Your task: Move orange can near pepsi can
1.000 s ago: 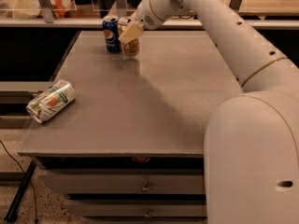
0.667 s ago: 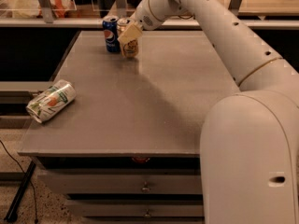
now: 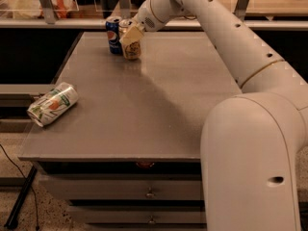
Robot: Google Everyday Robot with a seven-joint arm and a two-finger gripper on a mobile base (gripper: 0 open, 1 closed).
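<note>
The orange can (image 3: pixel 131 50) stands upright at the back left of the grey table (image 3: pixel 173 105), right beside the dark blue pepsi can (image 3: pixel 113 33), which is just to its left and almost touching it. My gripper (image 3: pixel 131 35) reaches in from the upper right and sits at the top of the orange can, covering its upper part. The long white arm runs from the right foreground to it.
A white-and-green can (image 3: pixel 52 104) with an orange fruit picture lies on its side near the table's left edge. A rail and clear panels run behind the table's far edge. Drawers sit below the table front.
</note>
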